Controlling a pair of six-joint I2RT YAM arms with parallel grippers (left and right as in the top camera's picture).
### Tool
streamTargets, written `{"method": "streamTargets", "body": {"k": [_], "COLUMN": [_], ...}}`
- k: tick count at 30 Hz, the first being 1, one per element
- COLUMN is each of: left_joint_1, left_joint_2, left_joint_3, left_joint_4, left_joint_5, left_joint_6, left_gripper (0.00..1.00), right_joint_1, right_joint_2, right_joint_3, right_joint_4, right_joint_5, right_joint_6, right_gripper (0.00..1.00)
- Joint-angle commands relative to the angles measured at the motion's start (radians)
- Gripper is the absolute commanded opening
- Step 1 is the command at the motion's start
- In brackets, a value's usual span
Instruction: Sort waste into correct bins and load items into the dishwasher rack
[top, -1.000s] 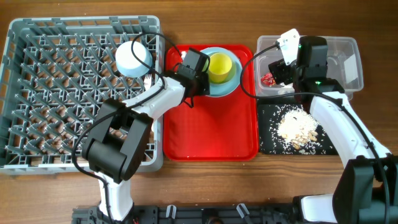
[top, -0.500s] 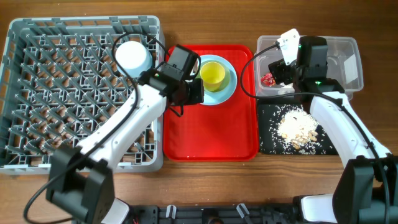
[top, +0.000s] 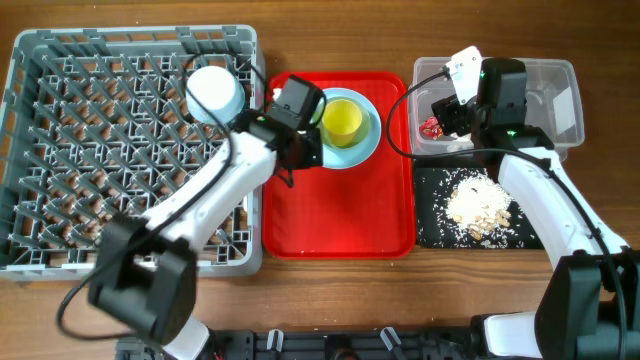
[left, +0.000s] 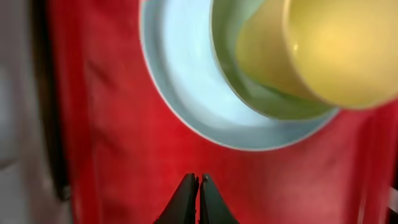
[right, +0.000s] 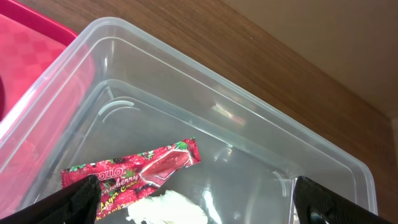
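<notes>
The yellow-green cup (top: 343, 117) stands on the pale blue plate (top: 368, 142) at the back of the red tray (top: 338, 215); both fill the left wrist view, cup (left: 317, 50), plate (left: 180, 81). My left gripper (left: 199, 182) is shut and empty over the tray just left of the plate. The white-blue bowl (top: 215, 92) sits upside down in the grey dishwasher rack (top: 90, 150). My right gripper (right: 199, 202) is open above the clear tub (right: 249, 99), which holds the red wrapper (right: 140, 168) and the white napkin (right: 166, 210). Food scraps (top: 478, 205) lie in the black tray (top: 430, 225).
The rack fills the left of the table, the red tray the middle, the clear tub (top: 560, 80) and black tray the right. A cable loops from the right arm over the tray's right edge. No fork or spoon shows.
My left arm has shifted slightly left and toward the front; its elbow has swung. The right arm has not moved; the cup and the plate have moved slightly to the front and left.
</notes>
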Motion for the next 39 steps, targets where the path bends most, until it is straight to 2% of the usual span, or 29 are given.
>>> {"method": "streamTargets", "body": {"k": [1, 6, 10, 20, 25, 28, 29, 30, 31, 32, 34, 35, 36, 39], "left_joint_1": [-0.016, -0.016, -0.016, -0.048, -0.055, -0.054, -0.054, -0.055, -0.055, -0.055, -0.055, -0.055, -0.055, -0.062], "left_joint_2": [0.089, 0.151, 0.209, 0.209, 0.142, 0.03, -0.06, -0.142, -0.187, -0.208, -0.244, -0.253, -0.257, -0.253], "left_joint_3": [-0.005, -0.005, -0.005, -0.004, -0.004, 0.009, 0.015, 0.015, 0.015, 0.015, 0.014, 0.015, 0.014, 0.014], "left_joint_4": [0.08, 0.167, 0.175, 0.047, 0.006, 0.006, 0.006, 0.018, 0.039, 0.061, 0.1, 0.108, 0.12, 0.145], "left_joint_5": [-0.019, -0.02, -0.014, 0.055, 0.064, -0.005, -0.008, -0.007, 0.013, 0.034, 0.113, 0.134, 0.156, 0.2], "left_joint_6": [0.004, 0.004, 0.004, 0.004, 0.004, 0.004, 0.005, 0.005, 0.005, 0.005, 0.005, 0.004, 0.004, 0.004], "left_gripper": [0.04, 0.04, 0.04, 0.04, 0.04, 0.04, 0.05, 0.11, 0.3, 0.37, 0.7, 0.89, 1.0, 1.0], "right_joint_1": [-0.002, -0.002, -0.002, -0.002, -0.002, -0.002, -0.002, -0.002, -0.002, -0.002, -0.002, -0.002, -0.002, -0.002], "right_joint_2": [0.01, 0.01, 0.01, 0.01, 0.01, 0.01, 0.01, 0.01, 0.01, 0.01, 0.01, 0.01, 0.01, 0.01], "right_joint_3": [0.014, 0.014, 0.014, 0.014, 0.014, 0.014, 0.014, 0.014, 0.014, 0.014, 0.014, 0.014, 0.014, 0.014], "right_joint_4": [0.002, 0.002, 0.002, 0.002, 0.002, 0.002, 0.002, 0.002, 0.002, 0.002, 0.002, 0.002, 0.002, 0.002], "right_joint_5": [-0.004, -0.004, -0.004, -0.004, -0.004, -0.004, -0.004, -0.004, -0.004, -0.004, -0.004, -0.004, -0.004, -0.004], "right_joint_6": [-0.005, -0.005, -0.005, -0.005, -0.005, -0.005, -0.005, -0.005, -0.005, -0.005, -0.005, -0.005, -0.005, -0.005], "right_gripper": [1.0, 1.0, 1.0, 1.0, 1.0, 1.0, 1.0, 1.0, 1.0, 1.0, 1.0, 1.0, 1.0, 1.0]}}
